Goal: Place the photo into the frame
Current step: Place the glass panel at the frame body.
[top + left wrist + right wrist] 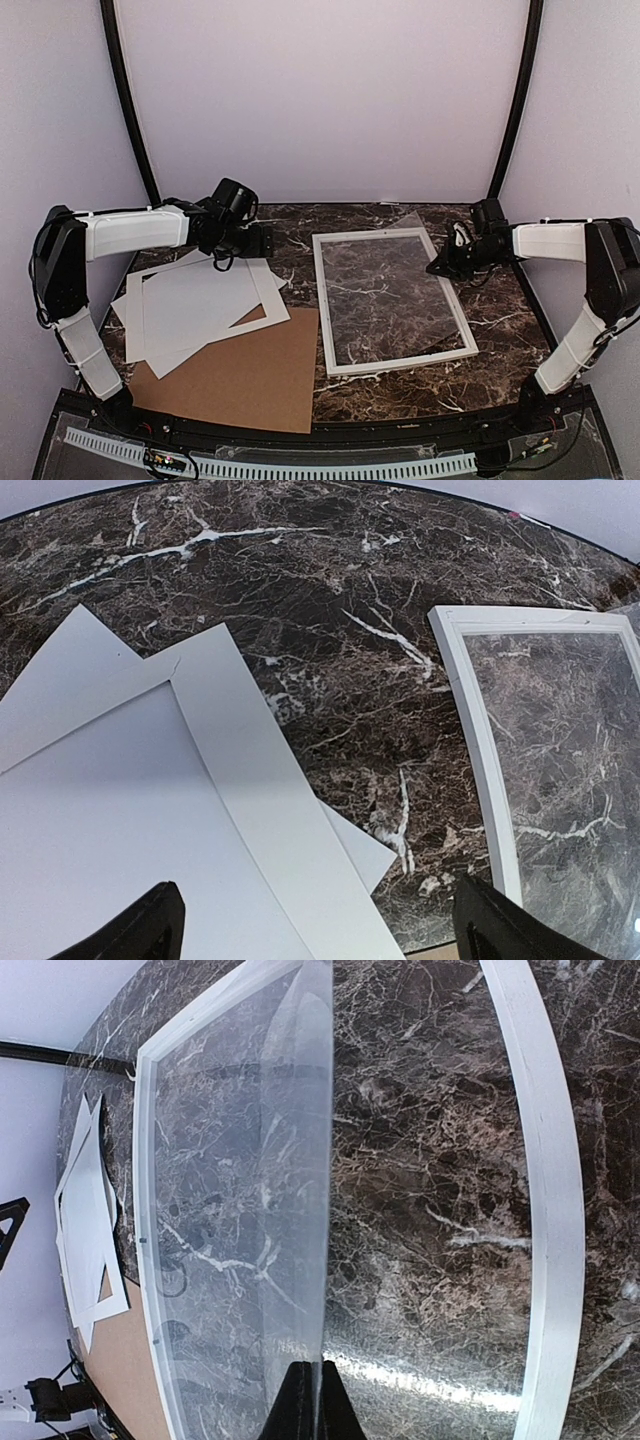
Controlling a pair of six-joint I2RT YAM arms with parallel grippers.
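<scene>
Two pincers in my view: right pincer [312,1400] clamped on the edge of a clear sheet [250,1210], which tilts over the frame [400,360] lying flat right of centre on the desk [500,320]. Left pincer [320,935] gapes wide and empty above the white mat [250,810].

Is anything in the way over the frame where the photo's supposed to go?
Yes. A clear sheet lies skewed across the opening of the frame, overhanging its far right corner. The right end effector is shut on the sheet's edge.
</scene>
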